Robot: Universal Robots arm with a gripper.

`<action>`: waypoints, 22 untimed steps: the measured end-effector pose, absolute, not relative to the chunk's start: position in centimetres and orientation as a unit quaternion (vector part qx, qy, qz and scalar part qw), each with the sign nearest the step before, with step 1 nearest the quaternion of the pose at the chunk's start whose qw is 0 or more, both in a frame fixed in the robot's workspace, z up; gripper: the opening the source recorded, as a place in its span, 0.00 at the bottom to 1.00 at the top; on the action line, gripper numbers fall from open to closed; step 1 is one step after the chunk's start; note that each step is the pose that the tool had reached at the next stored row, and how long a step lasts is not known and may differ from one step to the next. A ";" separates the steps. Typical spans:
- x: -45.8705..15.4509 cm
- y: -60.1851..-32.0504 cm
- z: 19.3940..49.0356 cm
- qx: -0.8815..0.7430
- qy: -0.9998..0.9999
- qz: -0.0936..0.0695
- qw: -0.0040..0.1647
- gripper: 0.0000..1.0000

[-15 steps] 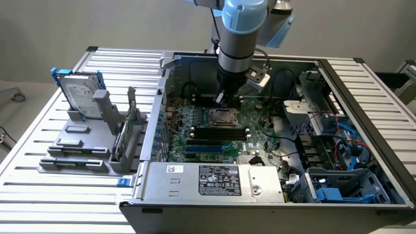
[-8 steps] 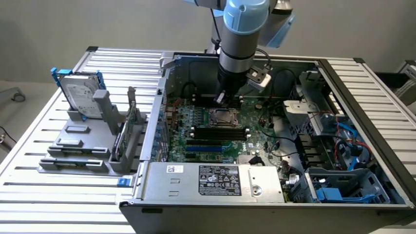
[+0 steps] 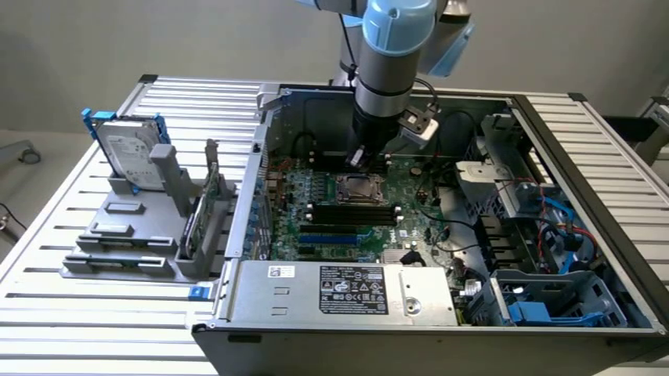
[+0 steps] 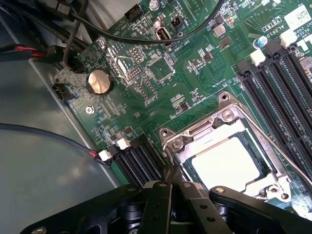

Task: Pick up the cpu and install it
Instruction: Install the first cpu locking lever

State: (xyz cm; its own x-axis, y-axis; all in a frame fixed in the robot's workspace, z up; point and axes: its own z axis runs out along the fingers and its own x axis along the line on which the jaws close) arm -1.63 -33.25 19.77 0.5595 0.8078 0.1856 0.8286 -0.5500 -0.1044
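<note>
Nearest us in the exterior view sits the power supply (image 3: 340, 291) with its black label, at the front edge of the open computer case (image 3: 585, 149), which rests on the slatted metal worktop (image 3: 63, 329). Behind it we see the green motherboard (image 3: 418, 227) with black memory slots (image 3: 353, 213), and at their far side the socket (image 3: 358, 188).

In the wrist view the cpu (image 4: 225, 165) lies flat inside that socket's metal frame (image 4: 195, 134) — its pale silver top facing up. The pincer (image 4: 172, 187) hangs just beside the frame's edge, its black fingers (image 4: 157, 204) clenched together with nothing between them; we cannot tell whether the tips touch the frame. A round coin battery (image 4: 99, 81) sits farther off on the board.

In the exterior view the arm (image 3: 392, 70) comes down from above over the socket. At the exterior view's left, close beside the case, a grey rack (image 3: 141, 235) holds a hard drive (image 3: 131, 149) upright.
</note>
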 end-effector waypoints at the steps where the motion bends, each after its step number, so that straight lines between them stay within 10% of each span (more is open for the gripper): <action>1: -1.6 -33.3 19.8 -0.878 -0.466 -0.058 0.090 0.11; 22: -1.2 -33.8 19.7 -0.877 -0.464 -0.060 0.113 0.11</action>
